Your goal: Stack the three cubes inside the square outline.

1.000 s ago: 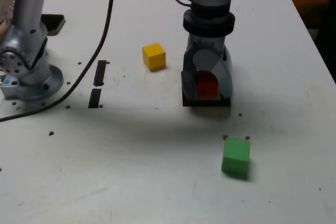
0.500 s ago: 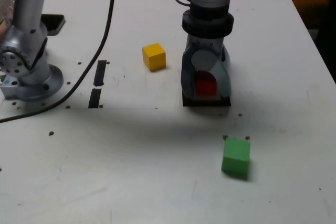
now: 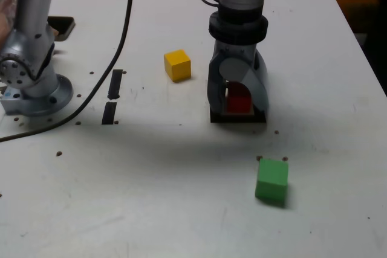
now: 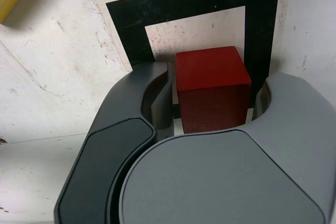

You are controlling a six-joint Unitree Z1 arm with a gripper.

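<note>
White bench point(image 3: 151, 209), seen from the exterior view, with a brown-orange area point(image 3: 355, 4) beyond its far right edge. I have the jaws parted around the red cube point(image 4: 212, 87); the wrist view shows a narrow gap on each side, hence no grip. The red cube rests inside the square outline point(image 4: 262, 19), whose black border shows around it. Outward, in the exterior view: the yellow cube point(image 3: 177, 66) lies to the left and slightly farther; the green cube point(image 3: 272, 179) lies nearer and to the right. Farther left are two black strips point(image 3: 115, 84), a dark cable point(image 3: 121, 40) and a second metallic arm point(image 3: 36, 83). Part of a hand point(image 3: 5, 25) shows at the far left edge.
</note>
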